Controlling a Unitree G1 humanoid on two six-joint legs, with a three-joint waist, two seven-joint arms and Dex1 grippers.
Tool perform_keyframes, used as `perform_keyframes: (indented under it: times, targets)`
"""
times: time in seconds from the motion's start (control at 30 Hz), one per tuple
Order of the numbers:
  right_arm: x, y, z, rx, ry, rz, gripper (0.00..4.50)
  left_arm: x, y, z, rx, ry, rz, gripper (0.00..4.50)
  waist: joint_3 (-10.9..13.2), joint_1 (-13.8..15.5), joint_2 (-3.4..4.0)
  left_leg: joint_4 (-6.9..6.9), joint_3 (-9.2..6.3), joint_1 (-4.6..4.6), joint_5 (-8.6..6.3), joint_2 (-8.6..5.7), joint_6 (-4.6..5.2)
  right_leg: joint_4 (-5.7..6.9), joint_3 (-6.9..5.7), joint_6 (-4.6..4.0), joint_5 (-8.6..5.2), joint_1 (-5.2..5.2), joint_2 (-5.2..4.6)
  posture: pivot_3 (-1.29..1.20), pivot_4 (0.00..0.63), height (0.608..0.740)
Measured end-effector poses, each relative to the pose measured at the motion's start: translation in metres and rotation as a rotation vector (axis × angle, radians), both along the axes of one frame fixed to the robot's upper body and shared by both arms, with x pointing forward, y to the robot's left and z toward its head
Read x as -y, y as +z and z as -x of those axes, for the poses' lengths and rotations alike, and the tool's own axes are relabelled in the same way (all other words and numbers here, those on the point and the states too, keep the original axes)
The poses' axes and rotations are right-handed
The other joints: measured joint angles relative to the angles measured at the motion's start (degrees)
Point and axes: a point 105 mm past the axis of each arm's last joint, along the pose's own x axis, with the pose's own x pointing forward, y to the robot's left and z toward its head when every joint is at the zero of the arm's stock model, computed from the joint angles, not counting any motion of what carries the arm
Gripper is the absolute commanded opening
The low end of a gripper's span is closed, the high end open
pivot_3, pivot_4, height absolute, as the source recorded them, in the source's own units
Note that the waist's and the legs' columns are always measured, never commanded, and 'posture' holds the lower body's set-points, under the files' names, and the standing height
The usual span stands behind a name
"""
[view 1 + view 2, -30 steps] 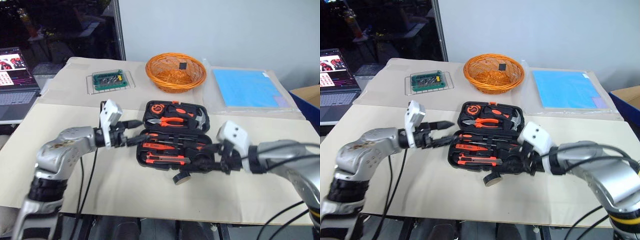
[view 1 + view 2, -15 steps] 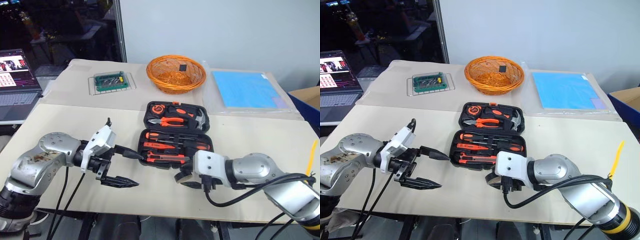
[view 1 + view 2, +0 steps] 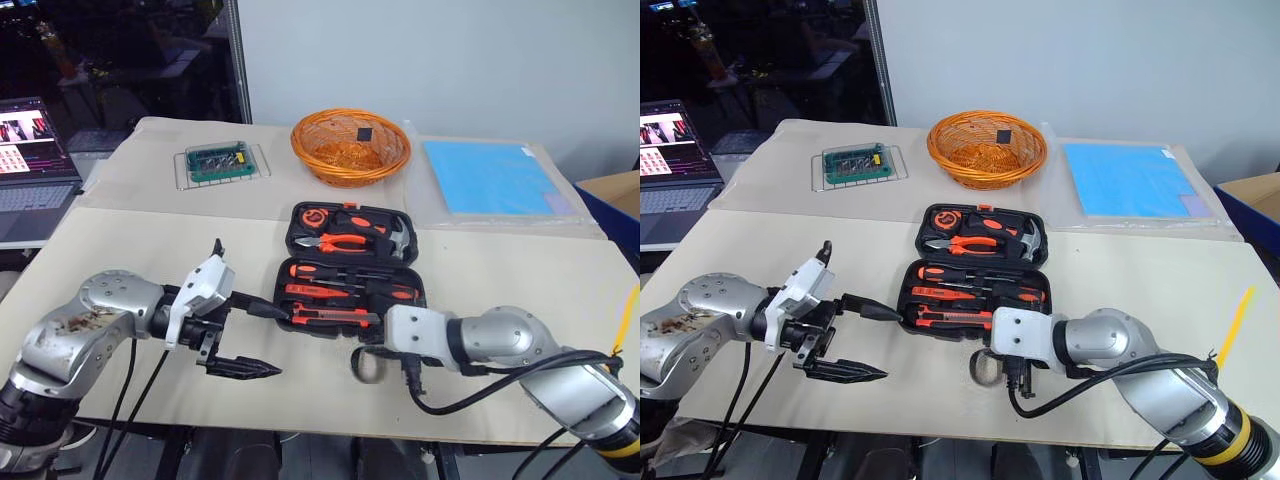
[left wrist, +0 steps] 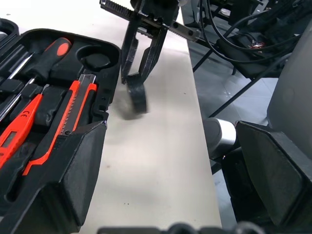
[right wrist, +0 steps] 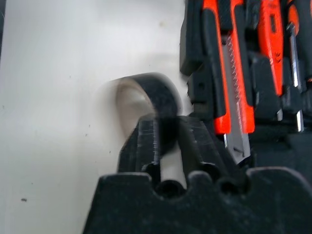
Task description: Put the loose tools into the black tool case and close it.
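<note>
My right gripper (image 5: pixel 168 141) is pinching the wall of the tape roll (image 5: pixel 146 100), its two fingers drawn in tight, one inside the ring and one outside. The roll is standing on edge on the table (image 3: pixel 130 250), just off the middle of the near edge of the black tool case (image 3: pixel 352 270). The case is lying open in the middle of the table, with the screwdrivers (image 3: pixel 345 275) and the utility knife (image 3: pixel 335 318) sitting in its near half, and the pliers (image 3: pixel 340 241) and hammer (image 3: pixel 398 240) in the far half. My left gripper (image 3: pixel 262 338) is hanging to the left of the case with its fingers spread wide, holding nothing.
</note>
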Motion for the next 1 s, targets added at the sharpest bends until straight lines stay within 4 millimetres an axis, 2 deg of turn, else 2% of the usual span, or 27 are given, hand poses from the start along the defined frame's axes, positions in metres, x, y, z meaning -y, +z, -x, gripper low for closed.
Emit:
perform_keyframes:
  times: [0.2,0.43,0.5,0.73,1.0]
  targets:
    - [0.02,0.017,-0.008,-0.08,-0.143,-0.076,0.04,0.001,0.0,-0.001,0.004,0.011,0.007,4.5,0.0,0.3,0.0,0.0,0.0,0.0,0.0,-0.01,0.0,0.01,0.0,-0.17,0.11,0.02,-0.01,0.0,0.15,0.74]
    - [0.066,0.018,-0.026,-0.096,-0.299,0.032,0.04,0.002,-0.002,-0.004,0.013,0.021,0.026,4.5,0.0,0.5,0.0,0.02,0.0,0.02,0.0,0.0,0.0,0.01,0.0,-0.22,0.08,0.01,0.0,0.0,0.15,0.74]
    - [0.072,0.02,-0.032,-0.082,-0.319,0.05,0.04,0.0,-0.003,-0.006,0.017,0.028,0.024,4.5,0.0,0.3,0.01,0.01,0.01,0.03,0.0,0.0,0.0,0.01,0.0,-0.19,0.1,0.01,0.0,0.0,0.15,0.74]
    - [0.076,0.02,-0.057,-0.055,-0.317,0.085,0.04,-0.002,-0.008,-0.002,-0.002,0.022,0.028,4.5,0.0,-0.2,0.01,0.01,0.01,0.02,0.0,0.0,0.0,0.02,0.0,-0.17,0.11,0.0,0.0,0.0,0.15,0.74]
    - [0.065,0.016,-0.067,-0.071,-0.274,0.082,0.04,0.0,-0.006,0.002,0.006,0.041,0.044,4.5,0.0,-0.1,0.01,0.0,0.01,0.01,0.0,0.0,0.0,0.03,0.01,-0.16,0.11,0.0,0.0,0.0,0.15,0.74]
